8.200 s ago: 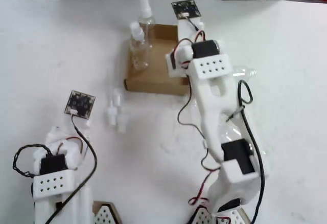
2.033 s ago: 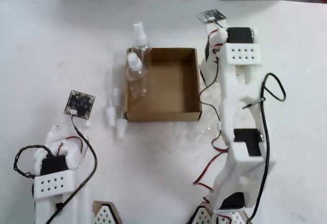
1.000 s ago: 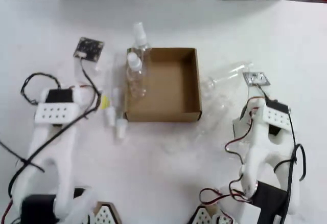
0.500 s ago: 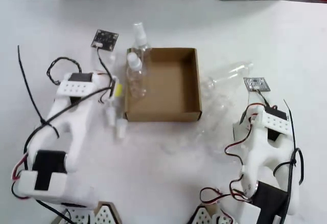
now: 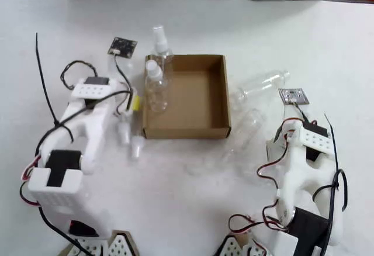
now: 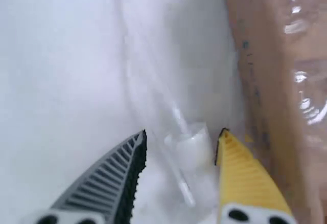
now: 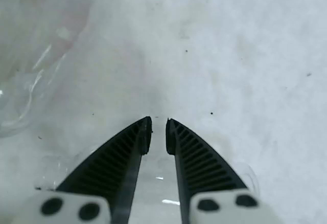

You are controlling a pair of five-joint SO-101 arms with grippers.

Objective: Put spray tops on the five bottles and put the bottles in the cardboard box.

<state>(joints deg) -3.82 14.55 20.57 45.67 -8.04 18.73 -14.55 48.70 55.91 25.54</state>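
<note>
The cardboard box (image 5: pixel 186 96) stands mid-table. One capped clear bottle (image 5: pixel 155 88) stands in its left side, and another capped bottle (image 5: pixel 160 44) stands at its far left corner. Three uncapped clear bottles (image 5: pixel 261 84) (image 5: pixel 248 126) lie right of the box. Two white spray tops (image 5: pixel 124 132) (image 5: pixel 137 147) sit by the box's left front corner. My left gripper (image 6: pixel 181 138) is open, low over the table, its grey and yellow fingers on either side of a spray top (image 6: pixel 190 145) next to the box wall (image 6: pixel 255 81). My right gripper (image 7: pixel 157 127) is shut and empty over bare table, near a clear bottle (image 7: pixel 36 55).
The left arm (image 5: pixel 87 121) lies along the box's left side and the right arm (image 5: pixel 304 151) sits at the right front. A cushioned edge runs along the table's far side. Open table spreads in front of the box.
The right arm has pulled back from the box to the right front and now rests. The left arm has swung forward to the spray tops beside the box.
</note>
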